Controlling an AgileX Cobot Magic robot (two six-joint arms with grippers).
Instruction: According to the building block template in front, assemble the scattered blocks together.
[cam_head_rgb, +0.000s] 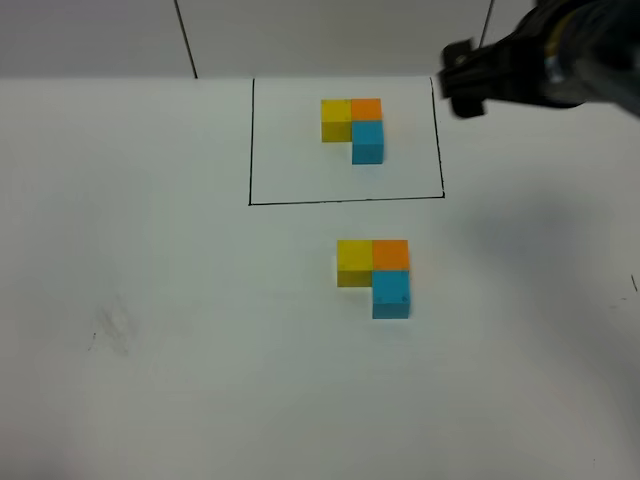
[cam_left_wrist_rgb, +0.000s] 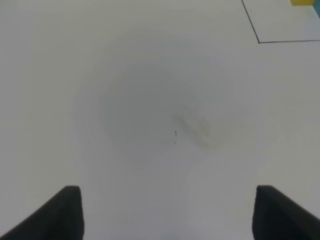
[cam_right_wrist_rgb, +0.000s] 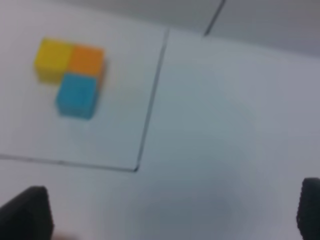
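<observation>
The building block template (cam_head_rgb: 352, 128) is an L of yellow, orange and blue cubes inside a thin black drawn rectangle at the back of the table; it also shows in the right wrist view (cam_right_wrist_rgb: 70, 75). In front of the rectangle the scattered blocks sit pressed together in the same L: yellow (cam_head_rgb: 354, 262), orange (cam_head_rgb: 390, 254), blue (cam_head_rgb: 391, 293). My right gripper (cam_head_rgb: 462, 80) hangs high at the back right, away from both clusters, open and empty (cam_right_wrist_rgb: 170, 215). My left gripper (cam_left_wrist_rgb: 167, 215) is open over bare table and holds nothing.
The white table (cam_head_rgb: 150, 300) has a faint smudge (cam_head_rgb: 110, 330) at the front left. The rectangle's black line (cam_left_wrist_rgb: 258, 40) shows a corner in the left wrist view. A back wall with dark seams runs behind the table.
</observation>
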